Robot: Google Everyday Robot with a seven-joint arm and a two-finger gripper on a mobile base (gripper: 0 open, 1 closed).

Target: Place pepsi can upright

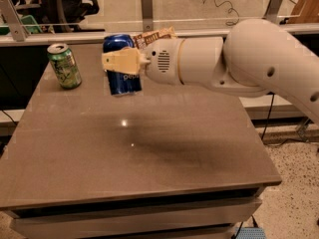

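The dark blue pepsi can (123, 83) is held upright in my gripper (113, 62) over the back left part of the table (149, 153). A tan finger (122, 61) lies across the can's front at mid-height, and the gripper is shut on the can. The can's bottom is well above the tabletop. My white arm (239, 59) reaches in from the right.
A green can (64, 65) stands upright at the table's back left, a short way left of the pepsi can. A brown snack bag (154, 35) lies behind the gripper, mostly hidden. A glass barrier (144, 9) runs behind the table.
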